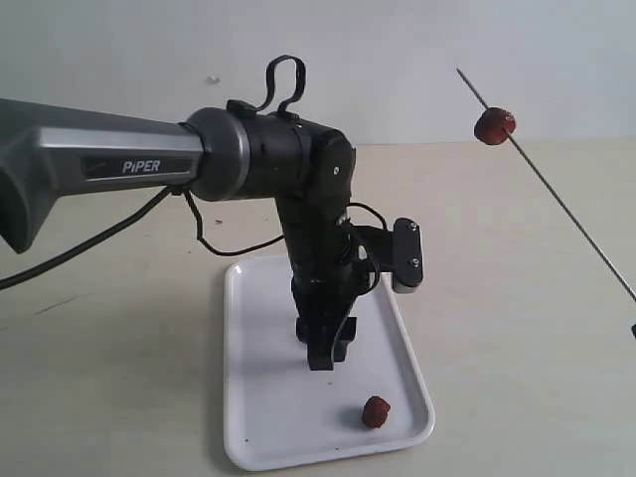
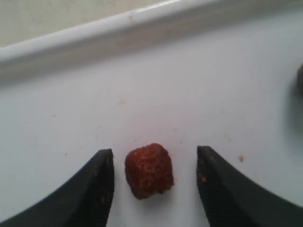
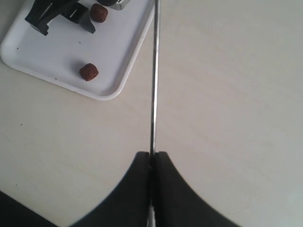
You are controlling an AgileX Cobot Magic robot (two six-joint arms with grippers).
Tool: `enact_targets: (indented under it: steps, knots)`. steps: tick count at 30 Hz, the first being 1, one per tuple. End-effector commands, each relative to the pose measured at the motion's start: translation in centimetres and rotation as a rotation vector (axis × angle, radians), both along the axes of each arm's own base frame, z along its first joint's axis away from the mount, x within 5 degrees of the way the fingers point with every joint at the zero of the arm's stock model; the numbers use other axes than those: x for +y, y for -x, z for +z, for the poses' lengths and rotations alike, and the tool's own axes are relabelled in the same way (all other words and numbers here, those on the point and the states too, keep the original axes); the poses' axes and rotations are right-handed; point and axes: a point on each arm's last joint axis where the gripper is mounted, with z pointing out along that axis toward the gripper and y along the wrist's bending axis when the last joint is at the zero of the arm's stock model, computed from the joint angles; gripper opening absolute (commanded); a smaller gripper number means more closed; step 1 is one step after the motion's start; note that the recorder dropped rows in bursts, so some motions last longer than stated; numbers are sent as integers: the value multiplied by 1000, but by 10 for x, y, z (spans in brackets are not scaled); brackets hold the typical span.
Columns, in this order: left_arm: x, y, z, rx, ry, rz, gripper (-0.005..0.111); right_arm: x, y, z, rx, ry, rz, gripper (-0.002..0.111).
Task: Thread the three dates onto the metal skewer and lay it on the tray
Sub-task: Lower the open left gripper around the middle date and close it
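— Over the tray (image 1: 248,397), our L gripper (image 1: 326,356) stands spread around a loose date (image 2: 148,170) (not touching it).
— And our R gripper (image 3: 151,158) pinches the skewer (image 1: 566,204), w/ a threaded date (image 1: 494,126) aloft.

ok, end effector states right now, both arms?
Left end effector: open around a date on the tray.
Right end effector: shut on the metal skewer.

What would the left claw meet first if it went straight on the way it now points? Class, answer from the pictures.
The left claw points down at the white tray, its fingers open either side of a date. Its fingertips would probably touch the tray first, with the date passing between them; the remaining gap is unclear.
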Motion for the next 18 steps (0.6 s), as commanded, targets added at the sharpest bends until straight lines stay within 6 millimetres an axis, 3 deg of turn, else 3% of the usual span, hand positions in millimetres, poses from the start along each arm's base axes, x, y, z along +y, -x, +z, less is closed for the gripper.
enact_targets:
  steps: [1,18]
  knots:
    - [-2,2,-4,12,-10,-7,53,-1,-1,-1,-8,15,3,0]
    - [4,1,-7,16,-73,16,52,-1,-1,-1,-9,17,3,0]
